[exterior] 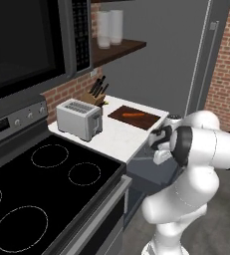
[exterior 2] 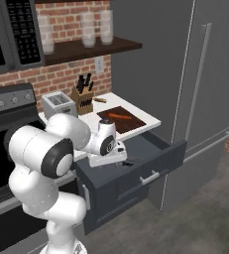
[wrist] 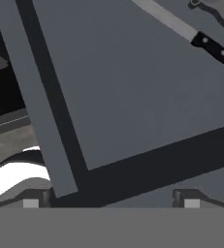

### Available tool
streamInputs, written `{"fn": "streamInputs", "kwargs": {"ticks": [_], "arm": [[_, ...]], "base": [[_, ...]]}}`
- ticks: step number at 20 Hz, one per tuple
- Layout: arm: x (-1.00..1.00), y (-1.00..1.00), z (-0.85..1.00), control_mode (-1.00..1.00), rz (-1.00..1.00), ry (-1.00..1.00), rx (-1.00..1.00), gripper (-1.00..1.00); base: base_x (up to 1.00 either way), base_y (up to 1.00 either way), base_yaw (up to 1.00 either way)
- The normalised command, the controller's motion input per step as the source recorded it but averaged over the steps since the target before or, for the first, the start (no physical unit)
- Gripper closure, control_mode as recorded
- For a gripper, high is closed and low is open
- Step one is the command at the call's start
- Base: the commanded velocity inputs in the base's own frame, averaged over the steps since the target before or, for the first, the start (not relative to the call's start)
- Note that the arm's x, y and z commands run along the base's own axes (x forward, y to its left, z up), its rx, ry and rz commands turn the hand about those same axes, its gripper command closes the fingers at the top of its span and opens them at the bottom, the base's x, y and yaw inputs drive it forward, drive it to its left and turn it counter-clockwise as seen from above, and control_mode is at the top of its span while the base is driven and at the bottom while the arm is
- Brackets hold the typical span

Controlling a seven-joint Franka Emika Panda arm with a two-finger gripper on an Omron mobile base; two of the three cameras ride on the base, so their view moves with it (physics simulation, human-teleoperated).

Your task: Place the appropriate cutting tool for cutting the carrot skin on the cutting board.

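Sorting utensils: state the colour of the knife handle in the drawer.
Black handle, clearest in the hand view.

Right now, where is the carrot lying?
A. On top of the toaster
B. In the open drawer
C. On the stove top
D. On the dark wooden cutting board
D: the small orange carrot lies on the dark reddish-brown cutting board on the white counter, right of the toaster; it is neither in the open drawer nor on the stove.
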Motion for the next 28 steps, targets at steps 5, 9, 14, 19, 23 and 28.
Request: {"fn": "streamInputs", "kwargs": {"ticks": [5, 9, 14, 19, 23, 28], "arm": [[0.1, -0.07, -0.59, -1.0, 0.1, 0.1, 0.0, -1.0], [0.0, -0.25, -0.35, -1.0, 0.1, 0.09, 0.0, -1.0], [-0.06, -0.55, -0.07, -1.0, 0.09, 0.05, 0.0, -1.0], [-0.1, -0.62, -0.03, -1.0, 0.07, 0.08, 0.0, -1.0], [-0.07, -0.66, -0.01, -1.0, 0.05, 0.12, 0.0, -1.0], [0.01, -0.48, 0.03, -1.0, 0.07, 0.03, 0.01, -1.0]], "base": [[0.0, 0.0, 0.0], [0.0, 0.0, 0.0], [0.0, 0.0, 0.0], [0.0, 0.0, 0.0], [0.0, 0.0, 0.0], [0.0, 0.0, 0.0]]}}
